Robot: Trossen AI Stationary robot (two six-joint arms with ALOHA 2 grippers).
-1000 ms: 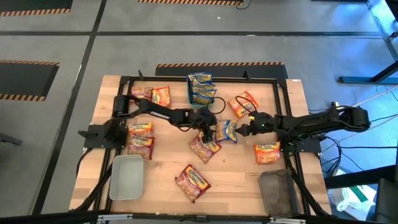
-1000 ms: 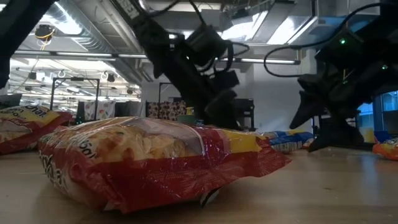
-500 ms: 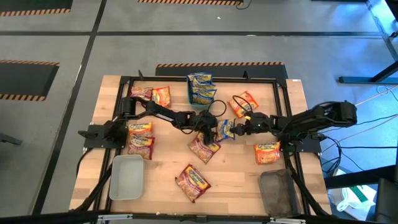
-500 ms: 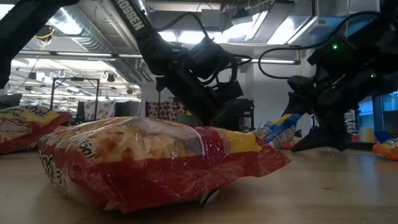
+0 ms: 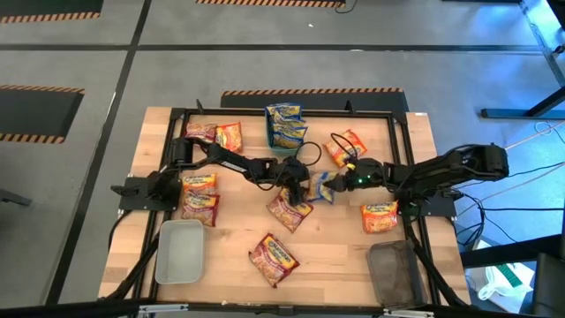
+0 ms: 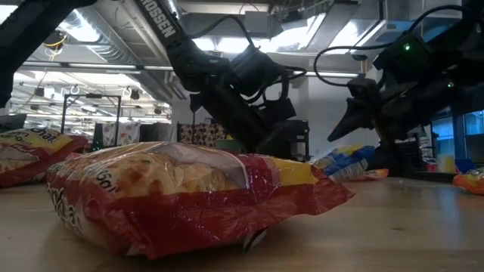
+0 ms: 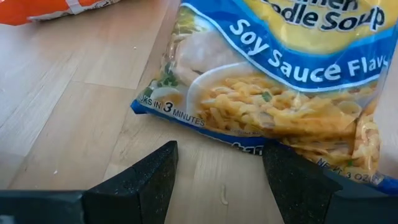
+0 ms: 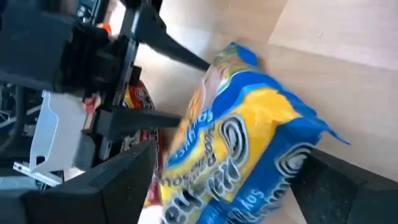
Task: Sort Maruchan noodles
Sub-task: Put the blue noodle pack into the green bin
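The right end effector (image 5: 340, 185) holds a blue-and-yellow packet (image 5: 321, 186) near the table (image 5: 353, 256) centre. The left end effector (image 5: 298, 188), fingers partly open, is just beside it. A red packet (image 5: 290, 211) lies close below them; an orange packet (image 5: 346, 147) is behind.

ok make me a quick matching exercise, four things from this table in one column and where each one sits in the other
Things:
1. blue-and-yellow packet
2. light grey tray
3. dark tray
4. teal bin

Places:
A. near left corner of the table
B. far middle edge, holding blue packets
C. table centre, between the left gripper and right gripper
D. near right corner of the table

Pairs: 1-C, 2-A, 3-D, 4-B
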